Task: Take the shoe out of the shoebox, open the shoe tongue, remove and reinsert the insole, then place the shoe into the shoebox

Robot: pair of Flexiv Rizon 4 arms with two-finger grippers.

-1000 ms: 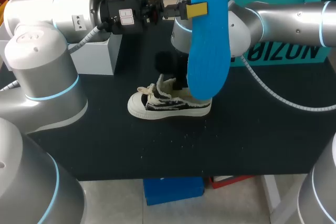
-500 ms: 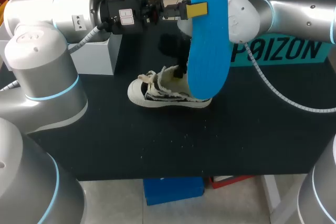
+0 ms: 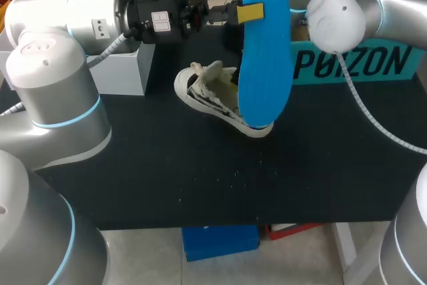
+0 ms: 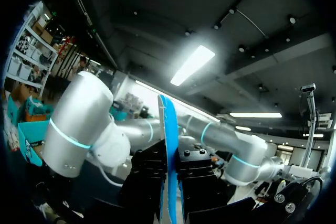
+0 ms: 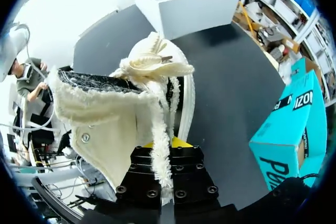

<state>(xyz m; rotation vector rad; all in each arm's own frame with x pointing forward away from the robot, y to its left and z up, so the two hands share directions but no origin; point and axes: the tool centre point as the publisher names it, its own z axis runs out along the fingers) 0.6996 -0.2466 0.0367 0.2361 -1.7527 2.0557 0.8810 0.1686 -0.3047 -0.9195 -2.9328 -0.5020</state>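
Shoe (image 3: 212, 95): lifted and tilted since a second ago; collar pinched between right gripper's (image 5: 167, 142) fingers, probably to present its opening. Insole (image 3: 265, 51): upright, clamped in left gripper (image 3: 248, 13), seemingly awaiting reinsertion.

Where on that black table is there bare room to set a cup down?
Bare: the table in front, between shoe and near edge, and the patch before the teal shoebox. Crowded: the back middle, around shoe, blue insole and white box.
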